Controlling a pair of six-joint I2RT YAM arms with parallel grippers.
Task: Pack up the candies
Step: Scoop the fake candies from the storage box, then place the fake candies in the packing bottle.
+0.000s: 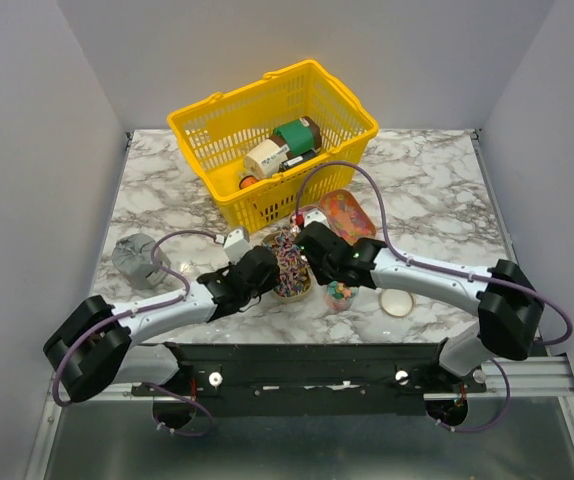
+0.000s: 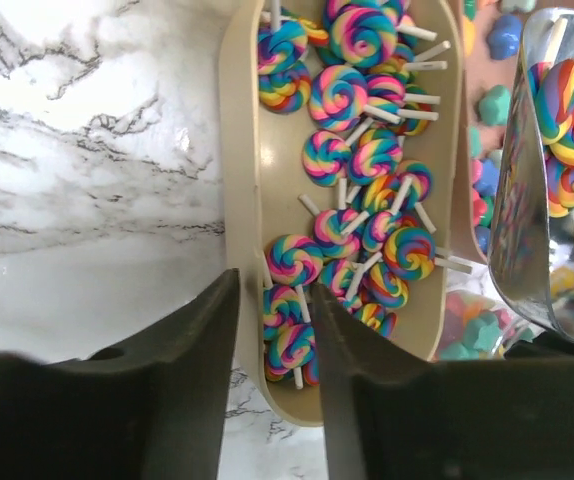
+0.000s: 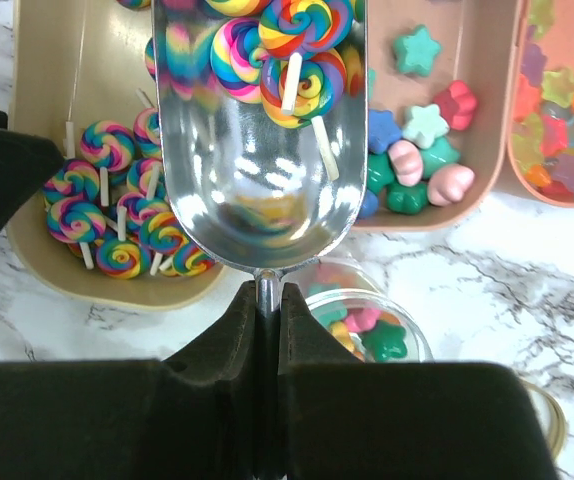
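Candies with swirls lie in our tan tray, and a few sit in the shiny scoop. Our right gripper squeezes the scoop's handle, which is mostly hidden. Our left gripper sits on both sides of the tray's wall; we cannot tell if it pinches. A cup peeks out, half hidden.

We log a robot lab cell: marble-print table boxed by plain grey panels, left arm and right arm bolted to a rail.
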